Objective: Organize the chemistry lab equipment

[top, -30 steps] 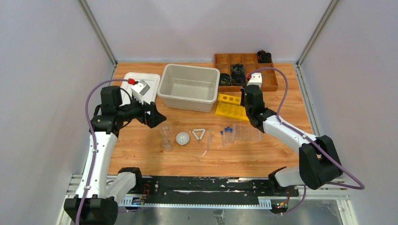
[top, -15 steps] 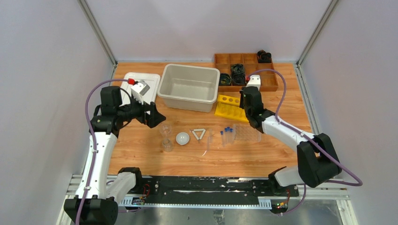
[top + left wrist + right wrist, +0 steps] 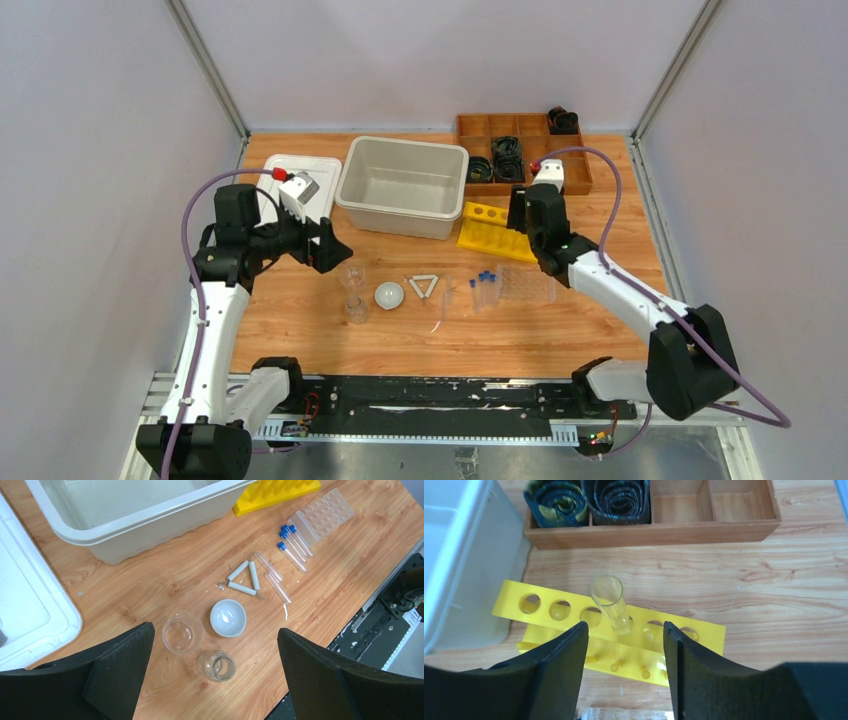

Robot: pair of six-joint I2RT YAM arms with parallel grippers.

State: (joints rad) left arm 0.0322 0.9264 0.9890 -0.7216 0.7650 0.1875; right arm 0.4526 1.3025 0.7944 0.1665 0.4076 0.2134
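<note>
Right tool [image 3: 625,626]: half open, holding nothing
Tube [image 3: 608,592]: upright in yellow rack [image 3: 704,630], between its jaws, untouched

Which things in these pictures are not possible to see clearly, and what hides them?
- Top view: the jaws of the right gripper and the clear tube between them, hidden under the right arm.
- Right wrist view: the tube's foot, hidden inside the yellow rack.
- Right wrist view: a clear item, cut off by the bottom edge.
- Top view: the thin clear rods, too faint to count.
</note>
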